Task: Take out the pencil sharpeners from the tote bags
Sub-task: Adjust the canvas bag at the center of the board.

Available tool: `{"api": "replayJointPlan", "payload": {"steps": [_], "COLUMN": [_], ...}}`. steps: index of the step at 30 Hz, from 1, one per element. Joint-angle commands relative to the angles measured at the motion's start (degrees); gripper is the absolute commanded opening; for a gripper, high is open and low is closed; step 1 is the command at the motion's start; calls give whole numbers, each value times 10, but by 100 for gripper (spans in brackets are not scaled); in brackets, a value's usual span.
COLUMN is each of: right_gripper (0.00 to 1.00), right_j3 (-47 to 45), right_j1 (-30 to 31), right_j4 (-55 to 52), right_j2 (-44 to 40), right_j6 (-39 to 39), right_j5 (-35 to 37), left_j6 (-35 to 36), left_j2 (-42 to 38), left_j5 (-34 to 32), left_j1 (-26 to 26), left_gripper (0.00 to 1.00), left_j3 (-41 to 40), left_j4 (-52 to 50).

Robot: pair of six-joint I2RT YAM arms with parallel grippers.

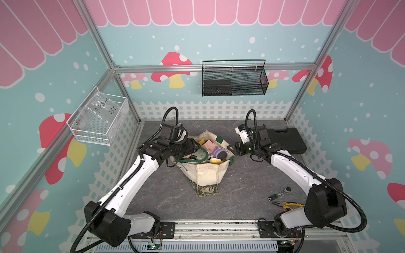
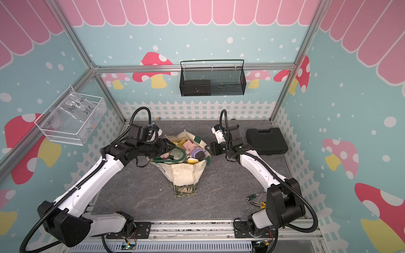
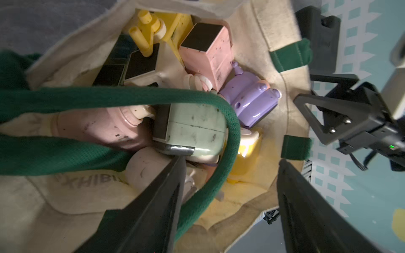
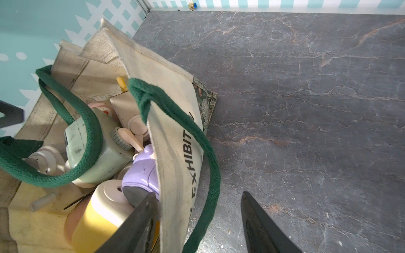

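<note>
Left fingers (image 3: 157, 197), right fingers (image 4: 135, 223) both gape empty at one tote bag (image 1: 206, 173) of seven-plus sharpeners (image 3: 197, 129).

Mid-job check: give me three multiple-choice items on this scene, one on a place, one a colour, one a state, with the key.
1. Where are the pencil sharpeners? A: in the tote bag. B: on the table. C: in the wire basket.
2. What colour are the bag's handles? A: black. B: dark green. C: yellow.
3. How is the left gripper? A: shut on a sharpener. B: shut on a handle. C: open.
Key: 1 A, they crowd the bag's mouth; 2 B, green straps loop over them; 3 C, its jaws stand wide apart.
</note>
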Motion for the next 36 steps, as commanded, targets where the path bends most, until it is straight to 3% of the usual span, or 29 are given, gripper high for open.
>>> {"api": "replayJointPlan", "payload": {"steps": [1, 9, 22, 30, 36], "right_gripper": [63, 63, 63, 63, 63], "right_j3": [-9, -15, -19, -25, -30], "right_j1": [2, 2, 2, 2, 2], "right_j4": [9, 17, 19, 19, 19], "right_j2": [-17, -22, -25, -25, -30], "right_j6": [2, 15, 22, 21, 19], "right_j5": [-8, -9, -22, -20, -17], "left_j6": [-37, -68, -103, -126, -119], "left_j2": [11, 80, 150, 188, 190], "left_j5": [-44, -78, -100, -22, -18], "left_j1": [-21, -48, -51, -53, -53], "left_gripper": [69, 71, 63, 49, 26], "left_j3": [-5, -6, 11, 21, 32], "left_j4": [29, 72, 164, 279, 278]}}
